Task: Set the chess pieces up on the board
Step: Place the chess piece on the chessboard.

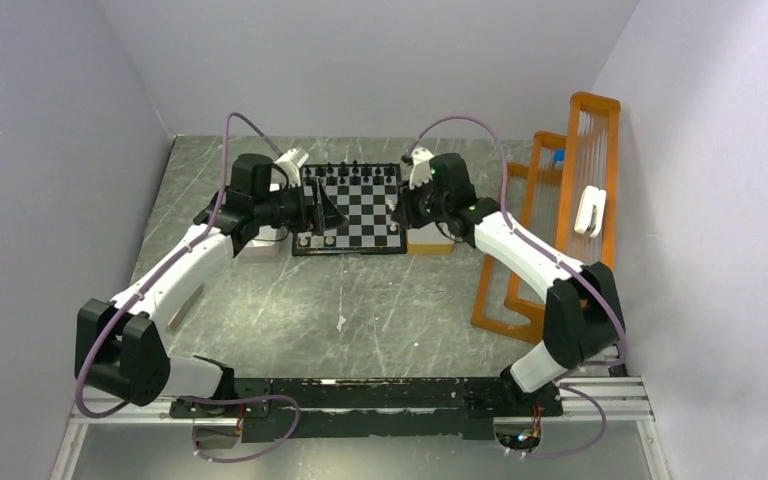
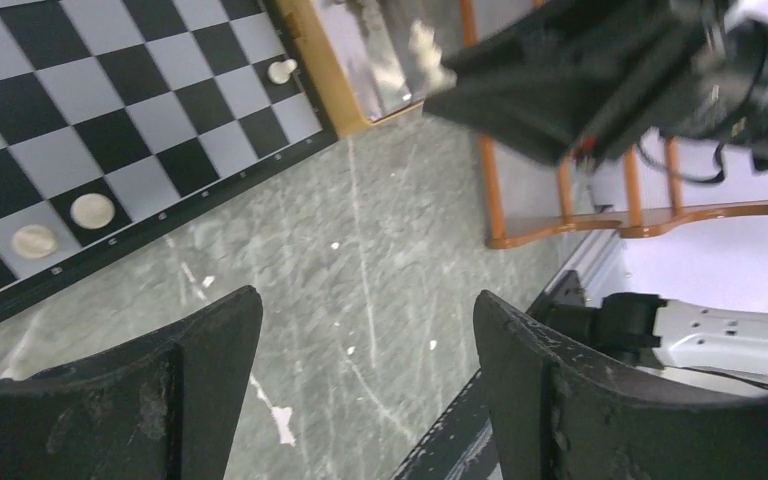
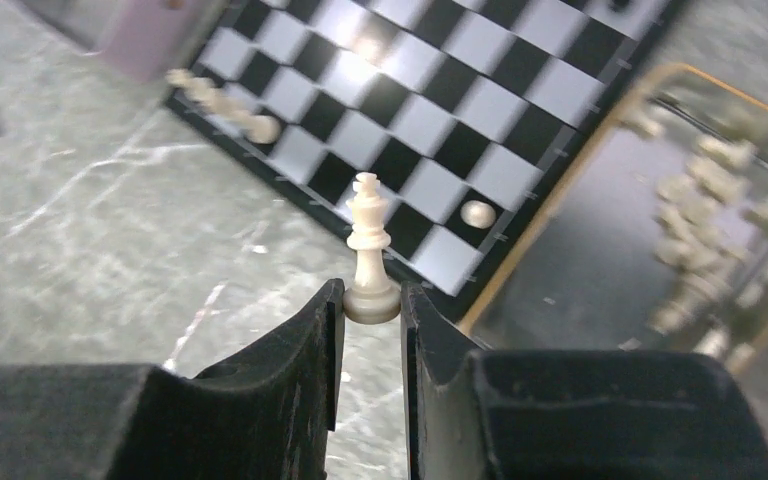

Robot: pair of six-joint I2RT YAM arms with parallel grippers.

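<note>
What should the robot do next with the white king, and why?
Probably carry the white king left and hand it over to the open left gripper: the fingers of the right gripper pinch its base, just short of it.

White arms, black joints (purple cables)

- The board: middle squares bare, open from above.
- 12 o'clock edge: a row of black chess pieces walls it.
- 7 o'clock corner: cream chess pieces.
- 9 o'clock: left gripper, jaws wide apart.
- 3 o'clock: right gripper clamping a cream king; beyond it, an orange rack.
- 6 o'clock: bare table — wide passage.
</note>
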